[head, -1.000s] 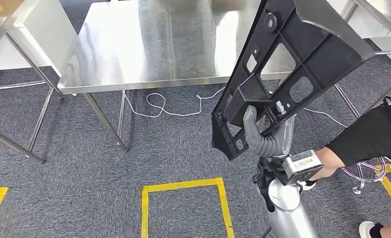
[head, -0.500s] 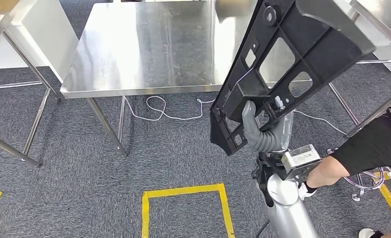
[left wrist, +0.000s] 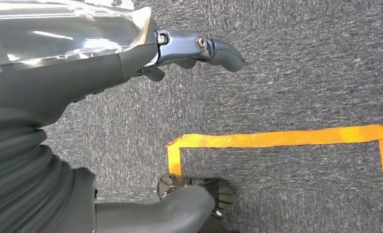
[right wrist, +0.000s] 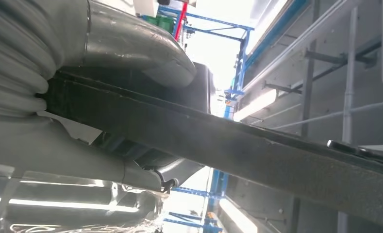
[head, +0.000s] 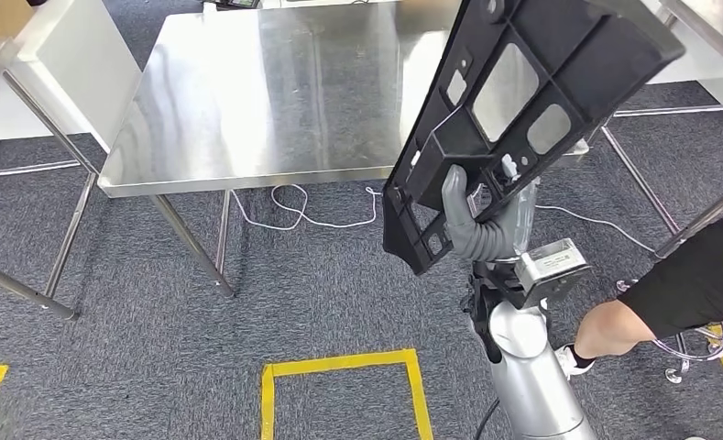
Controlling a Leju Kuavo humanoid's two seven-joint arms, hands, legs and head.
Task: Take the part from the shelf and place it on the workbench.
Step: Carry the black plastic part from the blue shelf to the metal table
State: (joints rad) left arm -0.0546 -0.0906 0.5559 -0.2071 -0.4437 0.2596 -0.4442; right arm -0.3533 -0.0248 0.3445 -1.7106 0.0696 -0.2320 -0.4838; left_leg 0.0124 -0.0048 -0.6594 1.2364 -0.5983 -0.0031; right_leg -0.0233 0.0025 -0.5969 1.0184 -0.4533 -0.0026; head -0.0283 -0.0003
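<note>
Gripping a ribbed black plastic part (head: 522, 110), right robot hand (head: 472, 229); left robot hand (left wrist: 145, 53) spread.

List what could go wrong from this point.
The right hand grips the long black part near its lower end, so the raised upper end may lever it loose. The part overhangs the steel workbench and could strike its edge. A person's leg is beside the arm.
</note>
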